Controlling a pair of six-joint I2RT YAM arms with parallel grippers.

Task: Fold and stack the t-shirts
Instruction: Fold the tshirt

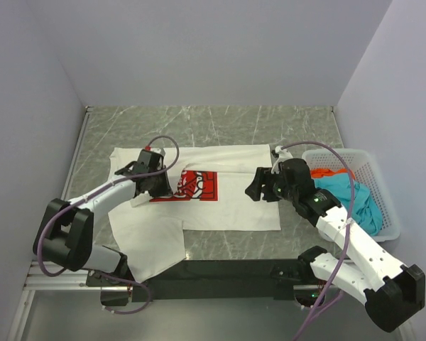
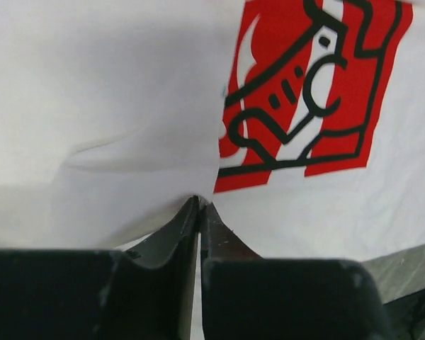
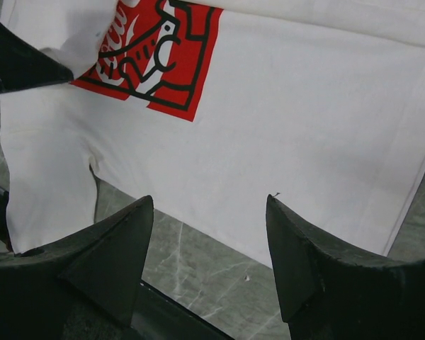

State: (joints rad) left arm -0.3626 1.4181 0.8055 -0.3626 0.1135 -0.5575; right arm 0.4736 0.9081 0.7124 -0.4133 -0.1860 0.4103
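- My left end effector (image 2: 198,203) has its fingers pressed together on a raised fold of the white t-shirt (image 1: 231,202), at the left edge of the red print (image 1: 197,186). The pinched cloth covers part of that print.
- The white t-shirt lies spread on the table (image 1: 220,121), its left side partly under my left arm.
- My right end effector (image 3: 209,202) hangs wide open over the shirt's right half, gripping nothing.
- Far right, the basket (image 1: 390,226) holds the teal t-shirt (image 1: 358,202) and the red-orange t-shirt (image 1: 325,172), both bunched and partly hidden behind my right arm.
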